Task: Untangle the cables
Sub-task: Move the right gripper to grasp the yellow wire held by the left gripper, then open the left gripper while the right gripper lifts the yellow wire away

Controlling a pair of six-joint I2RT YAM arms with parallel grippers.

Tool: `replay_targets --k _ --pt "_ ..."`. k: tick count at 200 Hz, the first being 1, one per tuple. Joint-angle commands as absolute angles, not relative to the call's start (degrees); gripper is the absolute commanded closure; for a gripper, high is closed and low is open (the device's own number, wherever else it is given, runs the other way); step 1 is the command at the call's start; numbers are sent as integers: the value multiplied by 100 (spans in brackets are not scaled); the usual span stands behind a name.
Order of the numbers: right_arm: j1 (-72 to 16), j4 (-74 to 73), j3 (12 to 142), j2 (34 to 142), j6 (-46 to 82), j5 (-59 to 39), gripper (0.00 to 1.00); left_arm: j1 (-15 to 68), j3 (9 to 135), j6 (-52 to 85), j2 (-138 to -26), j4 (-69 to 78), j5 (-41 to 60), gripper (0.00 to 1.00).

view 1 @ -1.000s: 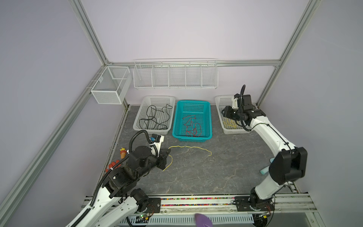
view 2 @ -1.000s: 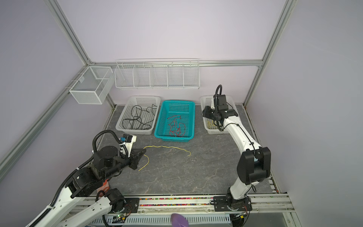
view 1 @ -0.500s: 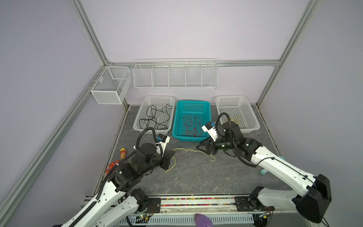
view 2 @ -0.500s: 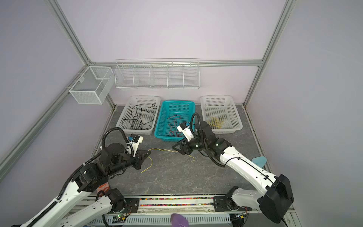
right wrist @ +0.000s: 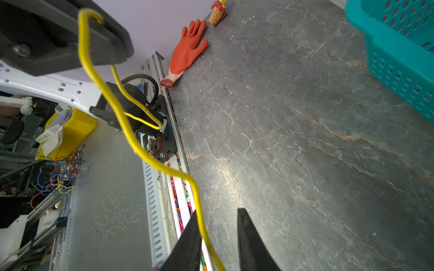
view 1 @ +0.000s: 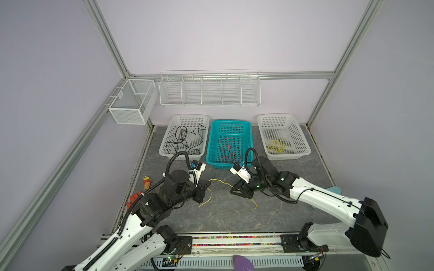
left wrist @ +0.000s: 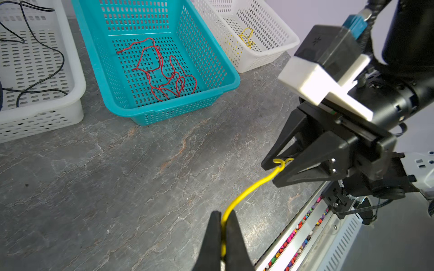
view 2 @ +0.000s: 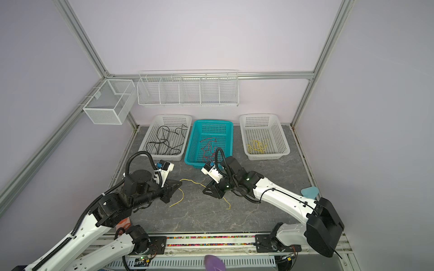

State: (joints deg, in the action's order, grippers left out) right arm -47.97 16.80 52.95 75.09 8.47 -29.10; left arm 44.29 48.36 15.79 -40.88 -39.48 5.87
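Arms low | left jaws pinch yellow cable [left wrist: 249, 191] | right jaws astride

The left arm [view 1: 131, 225] and right arm [view 1: 324, 199] were extended forward and inward, held low, wrists pitched down. Their grippers faced each other near the middle, apart. The left gripper [left wrist: 222, 217] was clamped tight on a yellow cable [left wrist: 249, 190]. The right gripper [left wrist: 275, 171] had its jaws narrowly parted, the same cable passing between them.
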Motion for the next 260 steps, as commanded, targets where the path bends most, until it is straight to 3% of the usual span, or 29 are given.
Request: replay_targets --k 1,35,113,127,144,182,213,260 --pt "-4854 1522 5290 7456 790 -2690 81 4412 4802 1494 -4076 -3973 606 100" --pt "-4850 1460 5300 7071 1005 -1991 93 4412 4804 1494 -4163 -3966 650 100" --pt "-4767 268 5186 6047 2865 -891 93 4412 4792 1433 -4289 -3929 970 98" --pt "-4777 -48 5142 6076 3251 -918 93 4412 4794 1415 -4289 -3917 1036 92" --pt "-4790 100 5253 6125 3364 -673 93 4412 4793 1411 -4289 -3920 1036 78" --pt "-4664 1294 5693 5805 2910 693 93 4412 4782 1413 -3995 -3903 787 54" --pt "-4111 2262 6140 5672 2722 1678 94 4420 4737 1437 -3617 -3850 471 44" --pt "-2581 2571 6235 5711 3017 1889 94 4413 4722 1484 -3560 -3858 227 35"
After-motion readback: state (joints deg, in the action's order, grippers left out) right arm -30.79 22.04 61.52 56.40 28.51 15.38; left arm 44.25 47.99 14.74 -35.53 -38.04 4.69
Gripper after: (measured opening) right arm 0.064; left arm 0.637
